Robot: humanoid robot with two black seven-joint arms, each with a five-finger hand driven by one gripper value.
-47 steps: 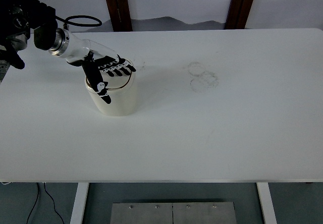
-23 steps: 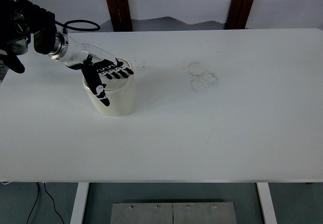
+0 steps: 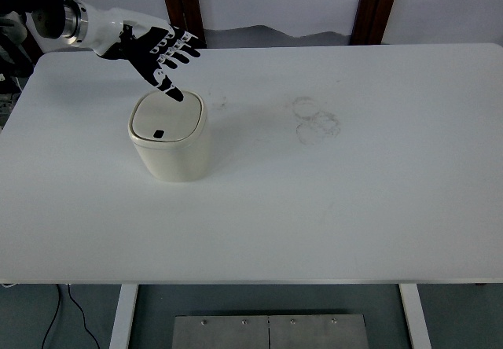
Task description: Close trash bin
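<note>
The left hand (image 3: 161, 54) has lifted off the bin (image 3: 170, 137) and pulled back toward the table's (image 3: 314, 207) far left corner; half a second ago it lay flat on the lid (image 3: 166, 118). Its fingers are now spread and hold nothing. The main risk looks small: if the lid did not latch, it could spring back open. The cream bin stands upright on the table's left part, its lid lying flat and apparently shut, a small dark button near the front
</note>
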